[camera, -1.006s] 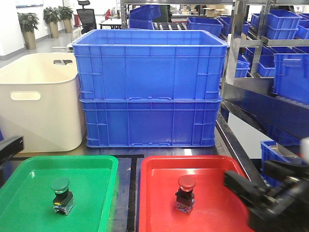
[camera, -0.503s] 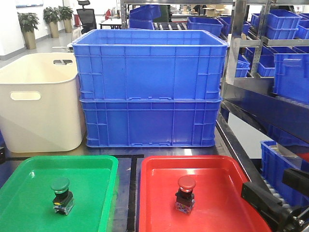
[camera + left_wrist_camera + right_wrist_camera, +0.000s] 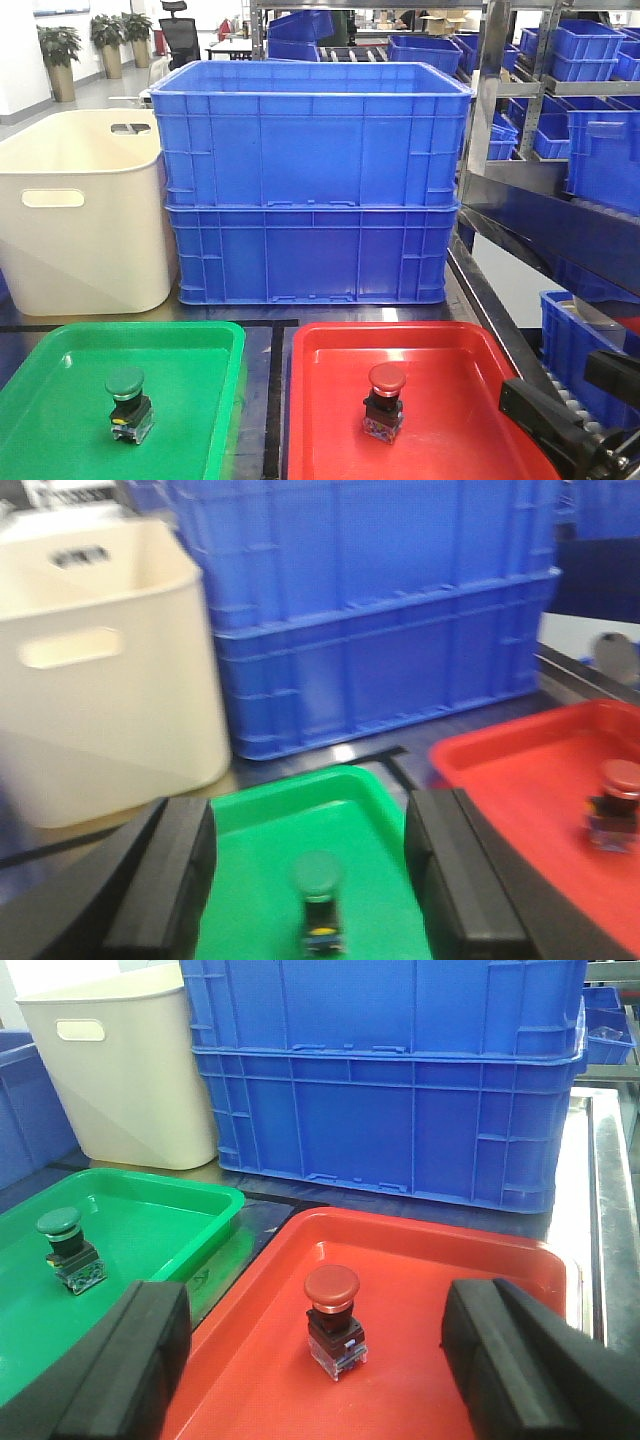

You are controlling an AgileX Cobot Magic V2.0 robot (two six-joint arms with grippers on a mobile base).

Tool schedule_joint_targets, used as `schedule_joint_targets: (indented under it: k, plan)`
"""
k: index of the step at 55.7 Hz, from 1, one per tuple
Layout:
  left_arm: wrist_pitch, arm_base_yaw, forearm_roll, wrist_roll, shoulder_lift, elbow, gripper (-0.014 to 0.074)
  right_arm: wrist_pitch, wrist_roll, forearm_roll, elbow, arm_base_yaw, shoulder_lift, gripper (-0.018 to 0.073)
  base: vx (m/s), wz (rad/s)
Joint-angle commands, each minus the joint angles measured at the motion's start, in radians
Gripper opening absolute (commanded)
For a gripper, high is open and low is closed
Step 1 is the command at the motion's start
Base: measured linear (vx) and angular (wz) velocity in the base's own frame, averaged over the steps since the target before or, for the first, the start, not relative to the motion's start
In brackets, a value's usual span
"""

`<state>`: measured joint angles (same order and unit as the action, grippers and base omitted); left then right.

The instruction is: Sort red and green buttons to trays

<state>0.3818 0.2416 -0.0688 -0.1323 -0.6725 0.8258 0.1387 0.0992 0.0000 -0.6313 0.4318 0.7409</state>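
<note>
Now | right gripper (image 3: 310,1360) fingers spread, empty | above red tray (image 3: 420,1260)

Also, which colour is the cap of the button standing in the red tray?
Red, matching the red tray; the button's cap shows best in the right wrist view.

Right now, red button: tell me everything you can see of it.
The red button is a small push-button switch: a glossy red mushroom cap over a black collar, on a block base that looks like clear plastic with a speckled label. It stands upright on the floor of the red tray, about mid-tray and clear of the walls. Only the tray touches it. The right gripper is open, its fingers wide on either side in the wrist view, not in contact.
</note>
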Motion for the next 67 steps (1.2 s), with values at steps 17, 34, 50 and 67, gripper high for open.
schedule_joint_targets:
  k: [17,34,50,67]
  plan:
    - [-0.505,-0.223,0.010,0.111,0.437,-0.601,0.0337,-0.080,-0.006,-0.011,-0.030,-0.005,-0.007,0.0566,0.00,0.00]
    - [-0.450,-0.230,0.010,0.184,0.694,-0.833,0.0031,-0.077,-0.006,-0.011,-0.030,-0.005,-0.007,0.0566,0.00,0.00]
    - [-0.392,-0.230,0.010,0.184,0.688,-0.832,-0.0008,-0.077,-0.006,-0.011,-0.030,-0.005,-0.007,0.0566,0.00,0.00]
    - [-0.392,-0.230,0.010,0.184,0.688,-0.832,-0.0008,-0.077,-0.006,-0.011,-0.030,-0.005,-0.007,0.0566,0.00,0.00]
